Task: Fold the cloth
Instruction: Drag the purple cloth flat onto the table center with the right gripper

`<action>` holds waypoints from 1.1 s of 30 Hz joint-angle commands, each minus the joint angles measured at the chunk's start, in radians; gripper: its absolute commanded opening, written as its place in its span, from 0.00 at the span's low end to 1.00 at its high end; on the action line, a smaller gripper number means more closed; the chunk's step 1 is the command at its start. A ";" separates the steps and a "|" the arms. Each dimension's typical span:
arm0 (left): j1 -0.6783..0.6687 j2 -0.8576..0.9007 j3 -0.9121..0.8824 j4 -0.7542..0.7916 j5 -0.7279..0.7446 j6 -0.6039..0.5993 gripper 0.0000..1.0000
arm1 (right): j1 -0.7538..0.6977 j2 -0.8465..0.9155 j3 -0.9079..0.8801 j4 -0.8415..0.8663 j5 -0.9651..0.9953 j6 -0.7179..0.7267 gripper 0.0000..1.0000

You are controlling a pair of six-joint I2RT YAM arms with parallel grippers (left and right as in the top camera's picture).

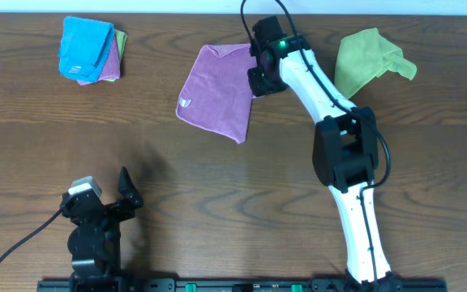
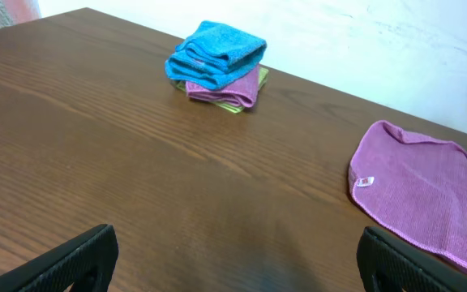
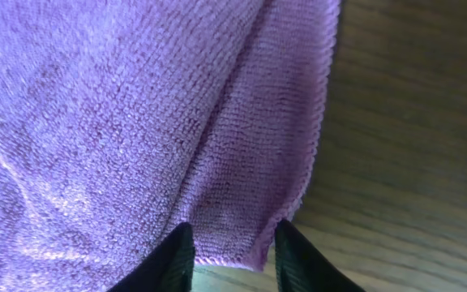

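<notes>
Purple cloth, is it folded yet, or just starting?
Just starting. Done: the right gripper is at the purple cloth's right edge. In hand: its fingers straddle that edge, though a firm grip isn't clear. Left: every fold. The cloth lies spread out with its white tag showing, and the left gripper sits open, away from it.

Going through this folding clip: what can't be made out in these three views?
Right wrist: the right gripper has its fingertips in view at the cloth's corner, but whether they pinch the cloth is unclear.
Overhead: the cloth's upper right corner is hidden under that gripper.
Left wrist: the cloth's right side runs off the frame; its tag is too small to read.
</notes>
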 commanded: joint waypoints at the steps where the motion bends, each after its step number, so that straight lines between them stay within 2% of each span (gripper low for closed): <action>1: -0.005 -0.005 -0.024 -0.012 -0.018 0.014 0.95 | -0.005 0.015 0.006 0.004 -0.007 0.010 0.23; 2: -0.005 -0.005 -0.024 -0.012 -0.018 0.014 0.95 | -0.005 0.015 0.006 0.004 -0.006 0.010 0.18; 5: -0.005 -0.005 -0.024 -0.012 -0.018 0.014 0.95 | -0.006 0.015 0.006 0.004 -0.002 0.010 0.11; 7: -0.005 -0.005 -0.024 -0.012 -0.018 0.014 0.96 | -0.006 0.015 0.006 0.003 0.002 0.010 0.02; 11: -0.005 -0.005 -0.024 -0.012 -0.018 0.014 0.95 | -0.006 0.015 0.007 -0.021 0.046 0.010 0.02; 18: -0.005 -0.005 -0.024 -0.012 -0.018 0.014 0.96 | -0.013 0.014 0.008 -0.161 0.286 0.061 0.01; 21: -0.005 -0.005 -0.024 -0.012 -0.018 0.014 0.96 | -0.022 0.011 0.010 -0.231 0.453 0.124 0.01; 25: -0.005 -0.005 -0.024 -0.012 -0.018 0.014 0.95 | -0.024 0.010 0.010 -0.346 0.917 0.328 0.02; 28: -0.005 -0.005 -0.024 -0.012 -0.018 0.014 0.95 | -0.024 0.010 0.010 -0.388 1.025 0.331 0.04; 30: -0.005 -0.005 -0.024 -0.012 -0.018 0.014 0.95 | -0.024 0.010 0.010 -0.403 1.040 0.325 0.70; 31: -0.005 -0.005 -0.024 -0.012 -0.018 0.014 0.95 | -0.023 0.010 0.010 -0.405 1.040 0.312 0.86; 33: -0.005 -0.005 -0.024 -0.012 -0.018 0.014 0.95 | -0.022 0.010 0.010 -0.403 1.020 0.265 0.91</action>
